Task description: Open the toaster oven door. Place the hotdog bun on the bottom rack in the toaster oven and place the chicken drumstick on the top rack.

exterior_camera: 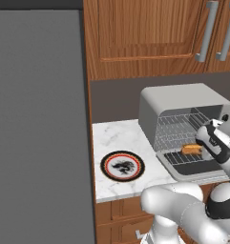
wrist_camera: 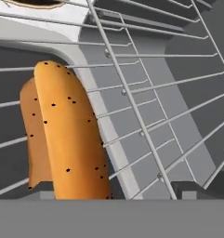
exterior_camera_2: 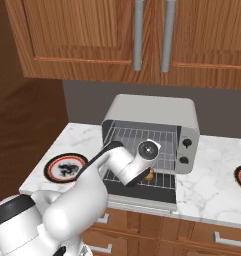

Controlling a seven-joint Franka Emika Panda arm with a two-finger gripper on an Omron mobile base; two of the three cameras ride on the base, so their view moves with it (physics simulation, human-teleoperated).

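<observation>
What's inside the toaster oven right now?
Inside the toaster oven, wire racks and the hotdog bun, lying on the lower, pulled-out rack. The arm covers part of the interior in both base views, so anything behind it cannot be seen.

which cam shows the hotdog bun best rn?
Hand view: the hotdog bun is close up on the wire rack, speckles clear. Left base view shows it small; in the right base view the arm mostly hides it.

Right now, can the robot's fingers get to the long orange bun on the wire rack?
Probably yes: the long orange bun lies right ahead of the fingers on the silver wire rack, with the grey oven door down.
</observation>
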